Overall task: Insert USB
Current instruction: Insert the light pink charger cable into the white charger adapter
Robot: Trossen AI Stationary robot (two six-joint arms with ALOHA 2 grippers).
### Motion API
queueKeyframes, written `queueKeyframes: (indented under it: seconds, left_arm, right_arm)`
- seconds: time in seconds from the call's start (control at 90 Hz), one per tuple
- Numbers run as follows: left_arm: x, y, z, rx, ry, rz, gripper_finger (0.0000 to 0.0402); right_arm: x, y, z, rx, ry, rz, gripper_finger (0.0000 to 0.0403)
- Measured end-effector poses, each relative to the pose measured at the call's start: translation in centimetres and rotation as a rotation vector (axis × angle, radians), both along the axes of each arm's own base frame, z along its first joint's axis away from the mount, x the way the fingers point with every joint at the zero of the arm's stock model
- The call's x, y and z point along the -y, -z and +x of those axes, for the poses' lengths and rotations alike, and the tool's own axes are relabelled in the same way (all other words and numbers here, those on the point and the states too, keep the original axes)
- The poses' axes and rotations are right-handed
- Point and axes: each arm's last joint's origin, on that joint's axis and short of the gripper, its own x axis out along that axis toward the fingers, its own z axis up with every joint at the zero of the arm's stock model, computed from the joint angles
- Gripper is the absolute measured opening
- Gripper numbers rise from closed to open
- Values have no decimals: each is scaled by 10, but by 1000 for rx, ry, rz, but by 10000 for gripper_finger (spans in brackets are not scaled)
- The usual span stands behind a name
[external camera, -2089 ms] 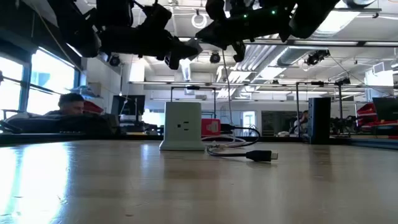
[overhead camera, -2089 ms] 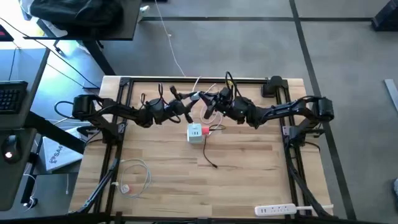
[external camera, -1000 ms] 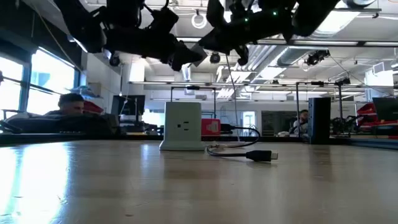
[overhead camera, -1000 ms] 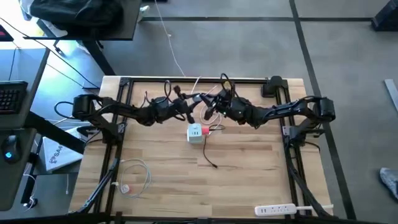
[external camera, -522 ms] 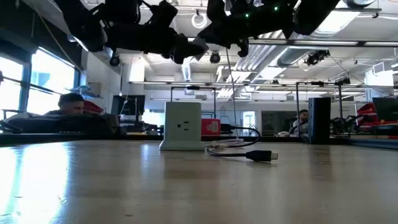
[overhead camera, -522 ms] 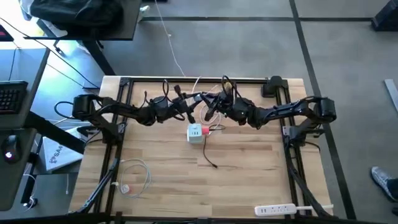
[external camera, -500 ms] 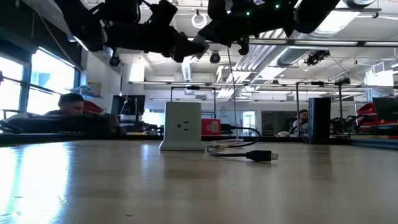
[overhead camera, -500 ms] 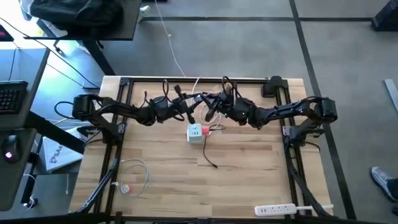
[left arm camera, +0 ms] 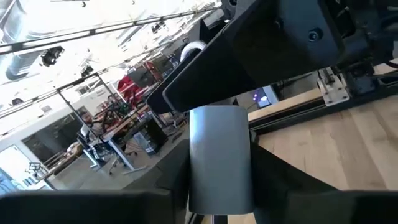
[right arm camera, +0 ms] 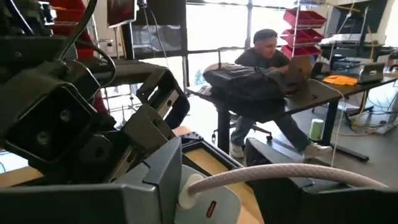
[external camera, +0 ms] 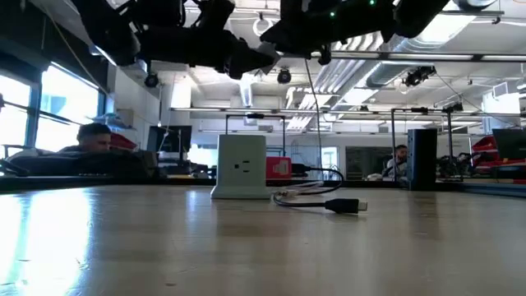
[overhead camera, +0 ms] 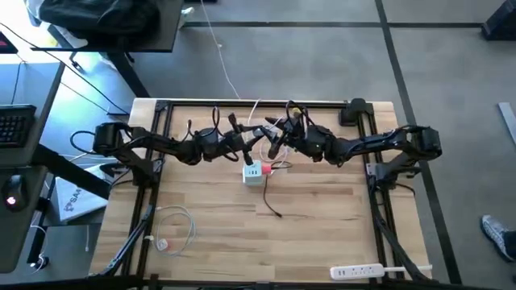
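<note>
Red USB [overhead camera: 266,168] not yet picked up.
My right gripper [overhead camera: 272,138] is open around a white-cabled plug [right arm camera: 168,180]; left gripper [overhead camera: 251,139] hold, I cannot tell. Next: fetch the USB.

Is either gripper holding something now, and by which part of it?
The right gripper is open around the silvery-blue plug at its white-cable end; the left gripper appears to clamp the same plug's free end.
</note>
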Motion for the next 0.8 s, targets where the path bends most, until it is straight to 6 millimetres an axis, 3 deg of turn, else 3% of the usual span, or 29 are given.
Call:
queueKeyframes:
  seconds: [0.567, 0.8]
  left_arm:
    - [0, 1, 0, -8, 5, 7, 95]
    - [0, 3, 0, -26, 5, 4, 101]
  right_arm:
    - [-8, 3, 1, -89, -38, -101, 145]
    - [-9, -2, -4, -117, -43, -98, 116]
